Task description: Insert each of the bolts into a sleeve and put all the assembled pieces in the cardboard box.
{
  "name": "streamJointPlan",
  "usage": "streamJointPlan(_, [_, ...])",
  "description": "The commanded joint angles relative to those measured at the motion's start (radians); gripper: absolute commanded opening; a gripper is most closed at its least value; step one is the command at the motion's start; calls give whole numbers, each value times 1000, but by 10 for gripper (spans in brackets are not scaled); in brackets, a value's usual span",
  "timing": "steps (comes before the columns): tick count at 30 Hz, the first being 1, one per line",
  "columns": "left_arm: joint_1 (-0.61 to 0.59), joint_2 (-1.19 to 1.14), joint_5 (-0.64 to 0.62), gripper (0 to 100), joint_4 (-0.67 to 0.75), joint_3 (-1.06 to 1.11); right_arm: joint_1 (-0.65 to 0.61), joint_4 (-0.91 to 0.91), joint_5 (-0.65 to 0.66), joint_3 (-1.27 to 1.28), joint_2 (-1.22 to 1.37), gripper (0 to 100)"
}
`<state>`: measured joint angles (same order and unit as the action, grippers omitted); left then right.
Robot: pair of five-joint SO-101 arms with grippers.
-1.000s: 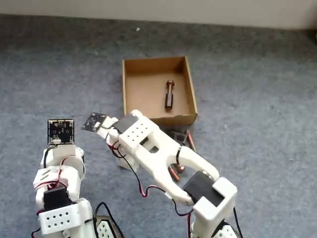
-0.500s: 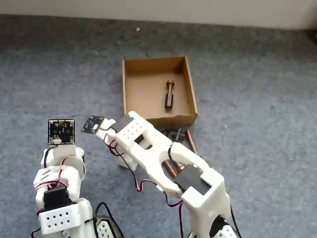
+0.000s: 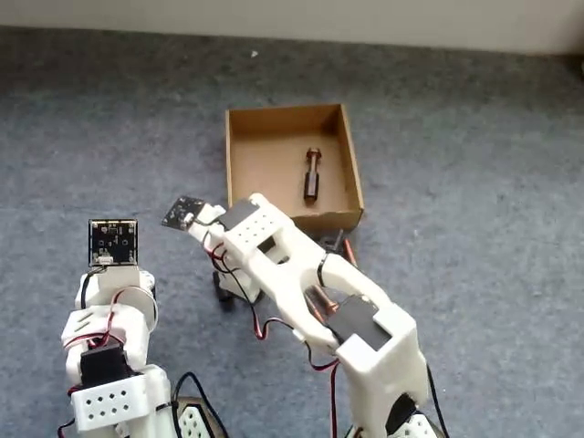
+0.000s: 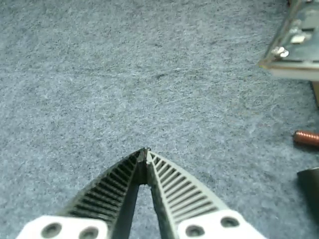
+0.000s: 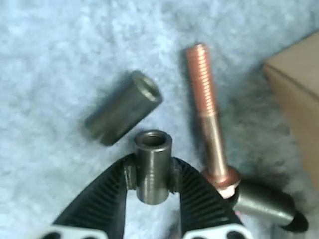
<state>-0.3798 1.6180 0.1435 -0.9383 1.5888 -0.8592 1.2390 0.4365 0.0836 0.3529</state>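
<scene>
I am holding one sleeve (image 5: 152, 164) in the right claw (image 5: 152, 173). Its two ribbed fingers (image 5: 107, 199) are pinching the sleeve's sides, and the sleeve is standing upright between them with its open bore facing my wrist camera. Whether its lower end is touching the table (image 5: 50, 59) I am not able to tell.

Just ahead of the claw's tips, a second sleeve (image 5: 122, 115) is lying on its side on the grey carpeted surface, close to the held one but apart from it. Off one finger of the claw, a copper bolt (image 5: 207, 119) is lying flat. Its threaded end is pointing away from the claw and its flanged head is resting near that finger. A third sleeve (image 5: 261, 201) is lying right by the bolt's head, at an angle to the shank. Farther out on that same side, past the bolt, a corner of the cardboard box (image 5: 299, 94) is showing.

From the high camera I am looking down at the box sitting open beyond the right arm (image 3: 301, 274), which is stretching out in front of it. One assembled piece (image 3: 312, 175), a bolt seated in a sleeve, is lying on the box floor.

My left claw (image 4: 146, 154) is pressed together tip to tip and hanging over the carpet. Well off to one side of it, a copper threaded tip (image 4: 305, 138) is lying on the surface. The left arm (image 3: 109, 328) is sitting folded over its base, well apart from the box and from the loose parts.
</scene>
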Motion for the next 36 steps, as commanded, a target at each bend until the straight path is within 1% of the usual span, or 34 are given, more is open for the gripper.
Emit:
streamJointPlan(1, [16, 8, 12, 7, 18, -41, 8, 62, -15, -13, -170, 5])
streamJointPlan(4, [16, 8, 12, 7, 18, -39, 25, 107, -58, -13, -271, 5])
streamJointPlan(8, [16, 8, 12, 7, 18, -39, 67, 168, -64, -2, -404, 5])
streamJointPlan(12, [16, 8, 12, 7, 17, -39, 116, 165, -64, 101, -570, 5])
streamJointPlan(18, [16, 8, 12, 7, 14, -38, 211, 84, -66, 321, -816, 5])
streamJointPlan(23, [16, 8, 12, 7, 14, -38, 309, 7, -164, 469, -958, 5])
streamJointPlan(26, [16, 8, 12, 7, 14, -38, 355, -41, -193, 538, -1015, 5])
streamJointPlan(30, [16, 8, 12, 7, 12, -38, 386, -114, -232, 630, -1067, 5])
streamJointPlan(36, [16, 8, 12, 7, 12, -38, 450, -286, -288, 789, -1119, 5])
